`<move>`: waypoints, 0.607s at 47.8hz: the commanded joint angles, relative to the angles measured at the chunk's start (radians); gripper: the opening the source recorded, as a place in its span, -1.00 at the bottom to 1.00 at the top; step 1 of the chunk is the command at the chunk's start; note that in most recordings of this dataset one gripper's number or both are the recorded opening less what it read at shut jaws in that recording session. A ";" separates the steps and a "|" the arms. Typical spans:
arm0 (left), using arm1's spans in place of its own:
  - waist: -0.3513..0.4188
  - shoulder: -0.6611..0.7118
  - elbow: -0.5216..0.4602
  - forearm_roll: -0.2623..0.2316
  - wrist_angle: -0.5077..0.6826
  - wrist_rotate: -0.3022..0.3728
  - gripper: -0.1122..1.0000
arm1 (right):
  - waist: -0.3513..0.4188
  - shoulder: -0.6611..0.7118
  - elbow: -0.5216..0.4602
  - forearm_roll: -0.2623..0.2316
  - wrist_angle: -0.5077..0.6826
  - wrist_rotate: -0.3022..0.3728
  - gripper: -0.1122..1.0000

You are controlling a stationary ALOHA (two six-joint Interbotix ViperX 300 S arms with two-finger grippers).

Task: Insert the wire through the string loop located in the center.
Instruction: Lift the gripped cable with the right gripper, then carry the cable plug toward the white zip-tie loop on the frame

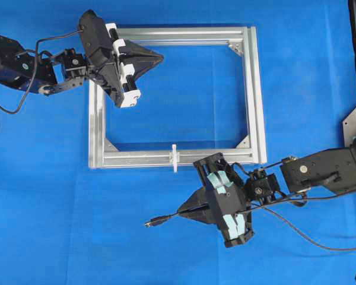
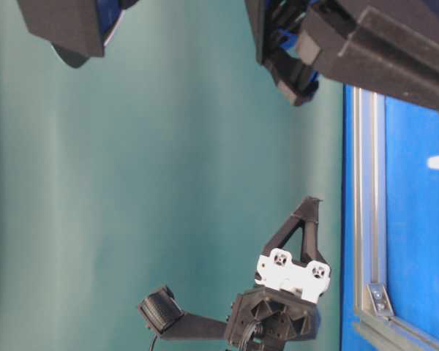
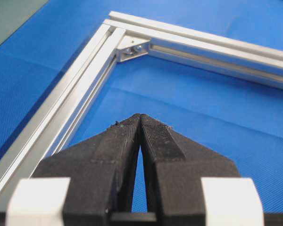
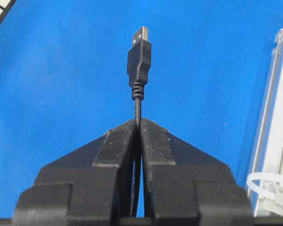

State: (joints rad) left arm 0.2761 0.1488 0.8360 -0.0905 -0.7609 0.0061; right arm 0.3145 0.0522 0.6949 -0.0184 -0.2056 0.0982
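Overhead, my right gripper (image 1: 190,212) clamped the wire (image 1: 166,218), plug pointing left, at an angle to the frame bar (image 1: 136,158); the string loop (image 1: 174,158) sat just above it. Right wrist: the cable tie (image 4: 266,184) lay right of the pinched USB plug (image 4: 139,52). Left wrist: my left gripper (image 3: 140,118) was clenched on nothing.
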 commanded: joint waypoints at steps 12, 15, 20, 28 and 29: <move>0.002 -0.031 -0.006 0.005 -0.005 0.000 -0.80 | 0.002 -0.026 -0.009 0.000 -0.002 0.000 -0.85; 0.002 -0.031 -0.006 0.003 -0.005 0.000 -0.80 | 0.002 -0.026 -0.008 0.000 0.000 0.000 -0.85; 0.002 -0.031 -0.006 0.005 -0.005 0.000 -0.80 | 0.003 -0.026 -0.008 0.000 0.002 0.000 -0.85; 0.002 -0.031 -0.006 0.003 -0.005 0.000 -0.80 | 0.003 -0.038 0.011 0.002 0.002 0.002 -0.85; 0.002 -0.031 -0.006 0.005 -0.005 0.000 -0.80 | 0.003 -0.040 0.015 0.002 0.000 0.002 -0.85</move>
State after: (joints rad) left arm 0.2761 0.1488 0.8360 -0.0890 -0.7609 0.0061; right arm 0.3145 0.0491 0.7087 -0.0184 -0.2010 0.0982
